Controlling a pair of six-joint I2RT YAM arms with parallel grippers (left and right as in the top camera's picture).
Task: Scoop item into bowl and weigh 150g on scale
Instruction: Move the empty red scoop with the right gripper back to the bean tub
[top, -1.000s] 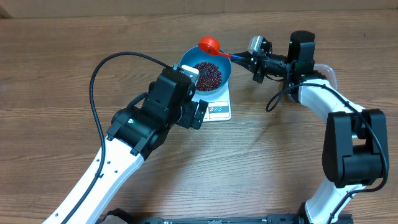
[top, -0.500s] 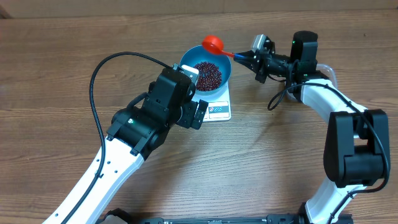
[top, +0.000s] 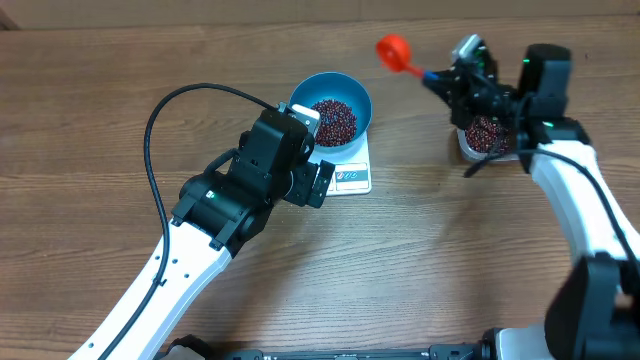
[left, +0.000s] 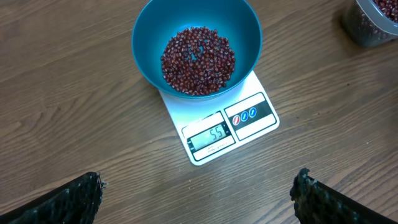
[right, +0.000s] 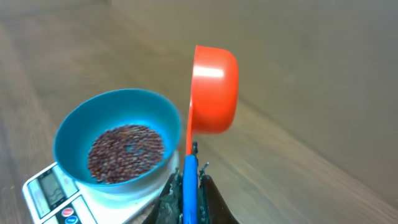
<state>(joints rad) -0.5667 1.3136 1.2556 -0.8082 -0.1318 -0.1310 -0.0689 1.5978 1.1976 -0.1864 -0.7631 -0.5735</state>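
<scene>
Done: we saw beans (left: 198, 61) in bowl (left: 146, 43) on scale (left: 249, 118), display (left: 211, 134) at 55 | Left: many more scoops, we judged | right gripper (right: 189, 193) was clamped on scoop (right: 213, 87); left gripper (left: 196, 186) stood apart, holding nothing

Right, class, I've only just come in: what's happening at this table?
The blue bowl sits on the scale with dark red beans in it; the display reads 55, short of 150. The right gripper is shut on the handle of an orange scoop, holding it in the air roughly between the bowl and a clear tub of more beans. The left gripper hangs open above the scale, holding nothing.
</scene>
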